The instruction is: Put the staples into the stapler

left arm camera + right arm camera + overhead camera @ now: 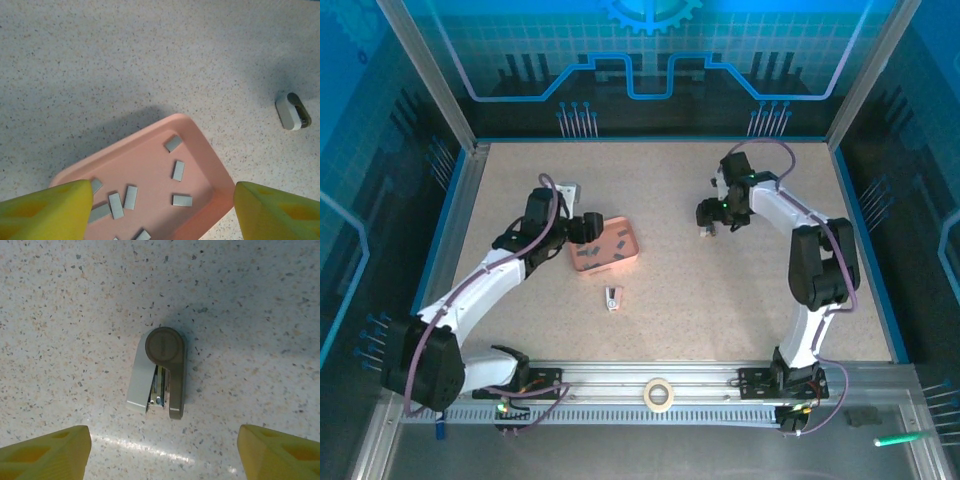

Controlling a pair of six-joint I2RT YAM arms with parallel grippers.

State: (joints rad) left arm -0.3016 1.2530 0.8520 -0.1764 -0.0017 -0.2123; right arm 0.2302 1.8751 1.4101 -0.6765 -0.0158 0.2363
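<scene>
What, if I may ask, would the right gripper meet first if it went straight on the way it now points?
Most likely the small grey plastic stapler lying on the speckled table, centred ahead of the right gripper; depth is unclear.

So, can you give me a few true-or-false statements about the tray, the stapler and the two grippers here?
The small grey metal staple strips lie in the shallow pink plastic tray. True.
The left gripper is shut on a strip. False: its jaws stand open, holding nothing.
The right gripper holds the small grey stapler. False: the stapler lies on the speckled table, and that gripper is open.
A pale roll of tape rests on the metal rail near the arm bases. True.
</scene>
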